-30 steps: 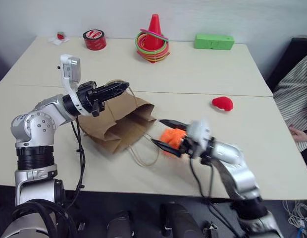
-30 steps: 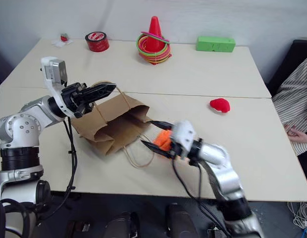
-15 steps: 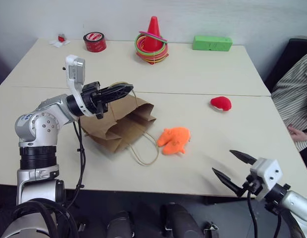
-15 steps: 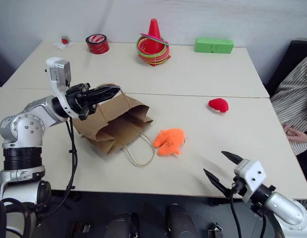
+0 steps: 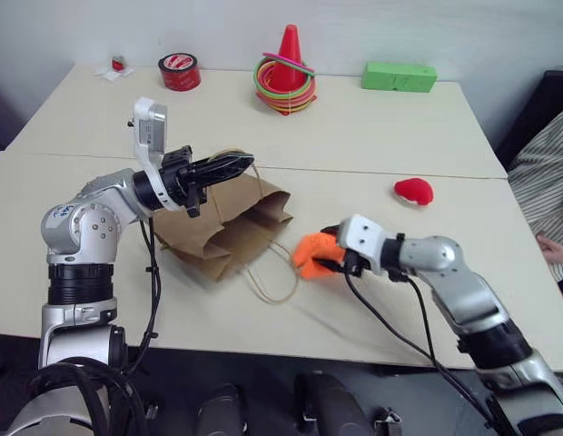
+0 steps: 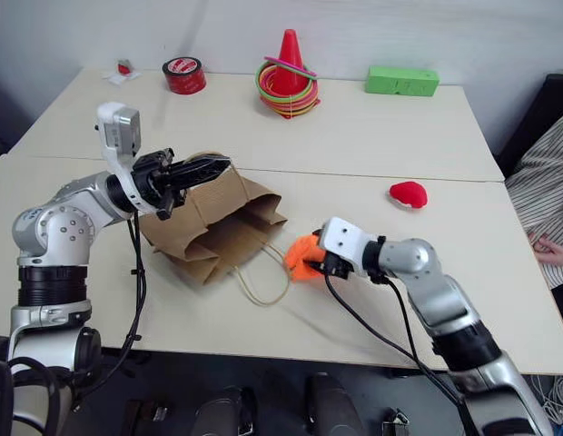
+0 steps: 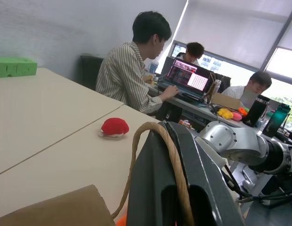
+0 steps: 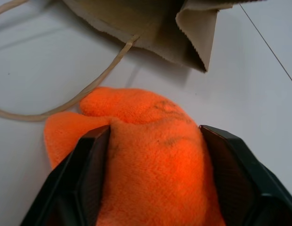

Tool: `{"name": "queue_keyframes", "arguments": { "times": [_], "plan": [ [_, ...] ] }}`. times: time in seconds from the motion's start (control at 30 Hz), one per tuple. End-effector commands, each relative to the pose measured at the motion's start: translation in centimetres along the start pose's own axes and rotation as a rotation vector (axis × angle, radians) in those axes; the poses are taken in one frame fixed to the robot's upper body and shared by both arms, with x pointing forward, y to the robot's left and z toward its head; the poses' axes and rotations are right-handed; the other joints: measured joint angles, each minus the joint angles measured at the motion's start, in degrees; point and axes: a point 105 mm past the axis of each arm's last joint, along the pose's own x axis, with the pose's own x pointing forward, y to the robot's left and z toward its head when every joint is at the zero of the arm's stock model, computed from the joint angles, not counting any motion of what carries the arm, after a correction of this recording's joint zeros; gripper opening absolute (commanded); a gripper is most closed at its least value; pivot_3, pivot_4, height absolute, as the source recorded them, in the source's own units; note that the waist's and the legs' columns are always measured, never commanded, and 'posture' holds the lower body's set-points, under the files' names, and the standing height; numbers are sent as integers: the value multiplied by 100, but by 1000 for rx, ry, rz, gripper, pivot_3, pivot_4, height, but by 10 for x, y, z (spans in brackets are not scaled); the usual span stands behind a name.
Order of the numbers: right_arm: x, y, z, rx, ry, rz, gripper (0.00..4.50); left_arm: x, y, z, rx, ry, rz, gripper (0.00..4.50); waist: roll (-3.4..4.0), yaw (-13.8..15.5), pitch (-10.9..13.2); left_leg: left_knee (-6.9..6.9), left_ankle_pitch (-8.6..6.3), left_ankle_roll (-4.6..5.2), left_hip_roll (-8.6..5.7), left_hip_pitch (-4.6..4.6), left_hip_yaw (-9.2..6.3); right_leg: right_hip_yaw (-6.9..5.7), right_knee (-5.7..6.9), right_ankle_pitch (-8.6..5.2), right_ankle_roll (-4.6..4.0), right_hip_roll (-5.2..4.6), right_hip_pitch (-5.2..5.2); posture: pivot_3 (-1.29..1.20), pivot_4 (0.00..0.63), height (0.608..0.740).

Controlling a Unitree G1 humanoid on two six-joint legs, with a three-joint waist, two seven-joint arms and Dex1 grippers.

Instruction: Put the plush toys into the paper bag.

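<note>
Table (image 5: 499, 272), right tool (image 5: 329, 256) around orange plush (image 5: 311, 252)

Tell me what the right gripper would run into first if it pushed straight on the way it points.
With the orange toy between its fingers, the right gripper would probably meet the paper bag first, near its open mouth, though depth is hard to judge.

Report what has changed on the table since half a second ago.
The right gripper swung in from the table's near edge to the lumpy orange plush toy, its black fingers now pressing both sides. The left gripper keeps holding up the brown paper bag by its cord handle. The red plush toy has not moved.
</note>
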Motion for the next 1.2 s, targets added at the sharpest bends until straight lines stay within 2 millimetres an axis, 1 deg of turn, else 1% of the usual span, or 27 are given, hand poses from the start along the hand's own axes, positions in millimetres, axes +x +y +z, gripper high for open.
{"name": "queue_keyframes", "arguments": {
  "times": [0.03, 0.07, 0.13, 0.17, 0.2, 0.23, 0.27, 0.3, 0.33, 0.37, 0.4, 0.5, 0.57, 0.63, 0.7, 0.8, 0.87, 0.97, 1.03, 1.13, 1.2],
  "plan": [
    [-3, 4, -14, 23, 79, 57, 1681, -4, -8, 8, 59, -3, 1, 0, 0, -1, 0, 3, 0, 1, 1, 1, 1, 0, 2, 1, 1, -1, 2, 0, 150, 740],
    [-9, 6, -17, 21, 96, 81, 1315, -5, -8, 8, 60, -3, 3, 0, 0, -1, 0, 6, 0, 1, 3, 3, 0, 0, 5, 1, 2, -2, 5, 0, 150, 740],
    [-23, 8, -23, 23, 128, 127, 753, -6, -9, 8, 62, -7, 7, 0, 0, 5, 0, 9, 0, 3, 2, 6, 0, 0, 8, 2, 3, -3, 7, 0, 150, 740],
    [-29, 7, -18, 49, 93, 136, 434, -5, -10, 9, 63, -9, 5, 0, 0, 22, 0, 9, 0, 3, 1, 7, -2, -1, 8, 3, 4, -3, 10, 0, 150, 740],
    [-34, 5, -13, 81, 50, 134, 238, -5, -11, 9, 63, -11, 2, 0, -1, 37, 0, 9, 0, 4, 0, 7, -7, -4, 5, 3, 4, -4, 14, 0, 150, 740],
    [-38, 3, 2, 93, -42, 131, 116, -4, -13, 9, 64, -15, -3, 0, -1, 55, 0, 8, 0, 5, 0, 7, -9, -5, 3, 2, 4, -4, 16, 0, 150, 740],
    [-45, 3, 20, 127, -154, 141, 97, -2, -15, 10, 67, -21, -8, 0, -1, 72, 0, 5, -1, 6, 0, 6, -8, -4, 0, 3, 4, -4, 15, 0, 150, 740],
    [-51, 5, 33, 152, -237, 160, 96, 0, -16, 11, 69, -26, -12, 0, -1, 90, 0, 3, -3, 7, 0, 4, -6, -3, -2, 2, 4, -4, 12, 0, 150, 740],
    [-57, 6, 45, 177, -310, 174, 96, 3, -18, 12, 74, -36, -16, 0, 1, 106, 1, 1, -3, 7, 1, 0, -6, -4, -3, 2, 4, -3, 10, 0, 150, 740],
    [-59, 8, 51, 206, -334, 188, 96, 6, -20, 15, 72, -56, -19, 0, 7, 101, 5, 1, -3, 7, 2, 0, -6, -3, -3, 2, 5, -1, 7, 0, 150, 740],
    [-56, 12, 55, 207, -340, 202, 96, 8, -23, 17, 67, -70, -26, 0, 8, 97, 5, 1, -3, 6, 4, 0, -3, -1, -1, 2, 5, 0, 6, 0, 150, 740],
    [-39, 20, 68, 183, -354, 217, 96, 11, -29, 18, 55, -83, -38, 0, 7, 58, 5, 6, -3, 3, 12, 3, -4, -2, 3, 3, 4, 4, 7, 0, 150, 740],
    [-17, 16, 80, 184, -401, 168, 96, 14, -36, 18, 40, -92, -59, 0, 8, -4, 5, 3, -1, 0, 10, 7, -4, 0, 7, 3, 3, 5, 7, 0, 150, 740],
    [10, 12, 83, 194, -389, 127, 96, 19, -44, 24, 9, -130, -95, 0, 9, -42, 6, 3, 1, -4, 11, 9, -2, 2, 13, 3, 2, 5, 6, 0, 150, 740],
    [31, 12, 82, 202, -362, 118, 96, 23, -53, 23, -1, -109, -131, 0, 10, -41, 7, 5, 3, -6, 11, 10, -1, 3, 19, 3, 2, 6, 5, 0, 150, 740],
    [51, 7, 92, 213, -379, 91, 96, 26, -61, 20, -18, -88, -160, 0, 11, -28, 7, 0, 3, -4, 9, 4, -2, 2, 10, 3, 1, 4, 1, 0, 150, 740],
    [62, 7, 92, 208, -358, 93, 96, 25, -64, 19, -34, -85, -173, 0, 11, -29, 7, 2, 2, -2, 9, -1, -2, 1, 5, 3, 2, 2, 0, 0, 150, 740],
    [68, 5, 93, 200, -354, 116, 96, 25, -66, 16, -52, -65, -182, 0, 11, -26, 8, 2, 1, -1, 8, -3, -2, -1, 5, 3, 2, 0, -1, 0, 150, 740],
    [66, 3, 97, 199, -373, 132, 96, 23, -65, 15, -51, -60, -174, 0, 12, -30, 8, 3, 1, -1, 9, -3, -3, -1, 5, 3, 2, 1, -1, 0, 150, 740],
    [59, -6, 95, 204, -381, 120, 96, 18, -63, 17, -48, -71, -153, 0, 12, -33, 8, 3, 1, -1, 9, -3, -3, -2, 6, 3, 1, 1, -1, 0, 150, 740],
    [58, -10, 97, 206, -384, 109, 96, 17, -62, 18, -52, -79, -149, 0, 12, -40, 8, 2, 1, -1, 9, -3, -3, -1, 6, 3, 1, 1, -1, 0, 150, 740]
  ]
}}
